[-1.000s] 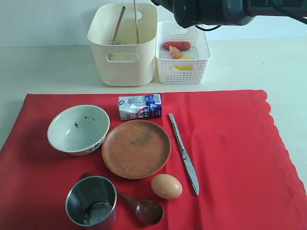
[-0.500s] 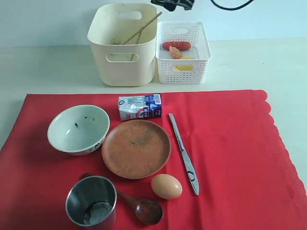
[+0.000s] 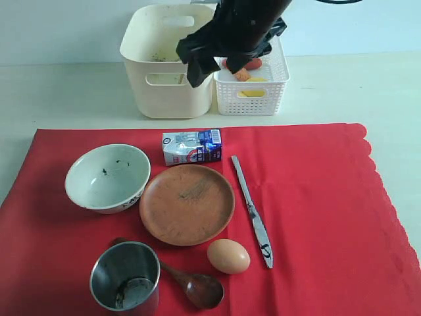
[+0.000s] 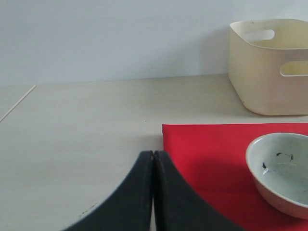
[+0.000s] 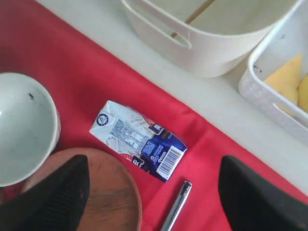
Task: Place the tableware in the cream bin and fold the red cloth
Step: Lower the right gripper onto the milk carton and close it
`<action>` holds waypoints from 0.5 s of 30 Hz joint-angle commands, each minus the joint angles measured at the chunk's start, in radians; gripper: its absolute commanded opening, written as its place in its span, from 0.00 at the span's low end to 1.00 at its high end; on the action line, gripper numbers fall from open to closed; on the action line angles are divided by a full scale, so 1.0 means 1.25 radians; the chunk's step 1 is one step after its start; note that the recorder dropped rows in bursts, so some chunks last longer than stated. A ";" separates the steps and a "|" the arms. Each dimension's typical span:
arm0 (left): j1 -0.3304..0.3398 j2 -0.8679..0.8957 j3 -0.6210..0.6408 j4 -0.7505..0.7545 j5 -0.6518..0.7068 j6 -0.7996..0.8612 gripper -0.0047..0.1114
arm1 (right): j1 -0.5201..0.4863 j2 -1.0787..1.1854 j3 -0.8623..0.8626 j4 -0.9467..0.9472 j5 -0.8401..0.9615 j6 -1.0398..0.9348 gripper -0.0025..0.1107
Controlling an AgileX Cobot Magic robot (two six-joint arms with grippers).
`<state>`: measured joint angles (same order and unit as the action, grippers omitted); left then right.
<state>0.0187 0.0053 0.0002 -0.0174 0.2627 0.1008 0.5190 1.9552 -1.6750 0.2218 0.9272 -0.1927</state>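
Chopsticks lie in the cream bin; bowl, plate, cup, spoon, knife sit on the unfolded red cloth; right tool spread, left tool pressed together.

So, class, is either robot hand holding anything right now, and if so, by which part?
Nothing is held. The left hand is shut with nothing between its fingers, and the right hand is wide open and empty.

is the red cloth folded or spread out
Spread out: the red cloth lies flat with the bowl, plate and knife on it.
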 commanded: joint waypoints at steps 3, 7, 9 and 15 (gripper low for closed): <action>0.002 -0.004 0.000 -0.007 -0.001 0.000 0.06 | 0.036 0.069 -0.006 -0.020 -0.009 -0.143 0.71; 0.002 -0.004 0.000 -0.007 -0.001 0.000 0.06 | 0.053 0.112 -0.006 -0.040 -0.054 -0.142 0.87; 0.002 -0.004 0.000 -0.007 -0.001 0.000 0.06 | 0.052 0.128 -0.006 -0.043 -0.064 -0.143 0.93; 0.002 -0.004 0.000 -0.007 -0.001 0.000 0.06 | 0.052 0.170 -0.006 -0.053 -0.113 -0.188 0.95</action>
<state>0.0187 0.0053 0.0002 -0.0174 0.2627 0.1008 0.5829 2.1462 -1.6750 0.1697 0.8280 -0.3867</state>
